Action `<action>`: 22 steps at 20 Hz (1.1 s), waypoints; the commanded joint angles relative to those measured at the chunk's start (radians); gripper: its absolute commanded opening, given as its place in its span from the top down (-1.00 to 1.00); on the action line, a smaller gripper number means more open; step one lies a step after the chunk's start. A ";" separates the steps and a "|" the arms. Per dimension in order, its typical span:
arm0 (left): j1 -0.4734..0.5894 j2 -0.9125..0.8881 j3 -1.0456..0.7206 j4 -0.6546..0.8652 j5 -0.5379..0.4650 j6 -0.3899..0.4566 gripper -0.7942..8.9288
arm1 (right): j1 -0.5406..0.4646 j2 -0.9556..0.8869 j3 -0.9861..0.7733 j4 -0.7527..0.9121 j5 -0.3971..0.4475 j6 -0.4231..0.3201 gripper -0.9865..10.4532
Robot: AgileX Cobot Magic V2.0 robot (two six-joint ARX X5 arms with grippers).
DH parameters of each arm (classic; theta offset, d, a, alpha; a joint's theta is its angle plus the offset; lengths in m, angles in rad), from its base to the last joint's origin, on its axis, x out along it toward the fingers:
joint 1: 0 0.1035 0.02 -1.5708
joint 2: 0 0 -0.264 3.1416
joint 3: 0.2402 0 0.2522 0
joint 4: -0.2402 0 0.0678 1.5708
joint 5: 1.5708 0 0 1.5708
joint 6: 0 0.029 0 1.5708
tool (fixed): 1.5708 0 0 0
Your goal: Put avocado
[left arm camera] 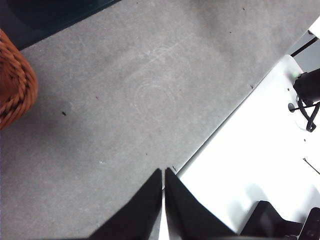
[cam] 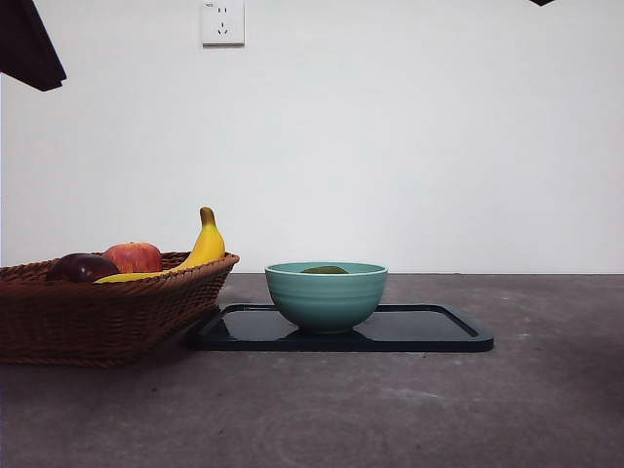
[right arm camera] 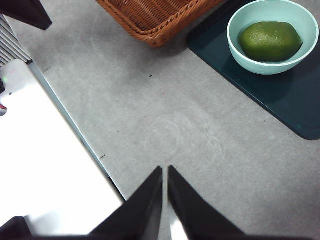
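Observation:
The dark-green avocado (right arm camera: 270, 41) lies inside the teal bowl (right arm camera: 239, 20). In the front view only its top (cam: 325, 270) shows above the bowl's rim (cam: 326, 294). The bowl stands on a dark tray (cam: 429, 330). My left gripper (left arm camera: 163, 172) is shut and empty over bare table near the table's front edge. My right gripper (right arm camera: 164, 170) is shut and empty, over bare table well short of the bowl. Both arms wait high, showing only as dark tips at the front view's top corners.
A wicker basket (cam: 107, 302) stands left of the tray, holding a red apple (cam: 134, 256), a dark purple-maroon fruit (cam: 84, 267) and a banana (cam: 202, 246). The basket also shows in the right wrist view (right arm camera: 155, 17). A white surface (right arm camera: 45, 165) borders the table's front edge.

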 commanded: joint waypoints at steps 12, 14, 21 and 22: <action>0.035 -0.043 0.006 0.091 -0.069 0.153 0.82 | 0.011 0.007 0.006 0.013 -0.003 0.010 0.81; 0.123 -0.116 -0.005 0.288 -0.100 0.186 0.82 | 0.011 0.007 0.006 0.013 -0.003 0.010 0.81; 0.469 -0.477 -0.316 0.908 -0.187 0.192 0.82 | 0.011 0.006 0.006 0.013 -0.003 0.010 0.81; 0.490 -0.524 -0.372 0.929 -0.221 0.192 0.82 | 0.011 0.006 0.006 0.013 -0.003 0.010 0.81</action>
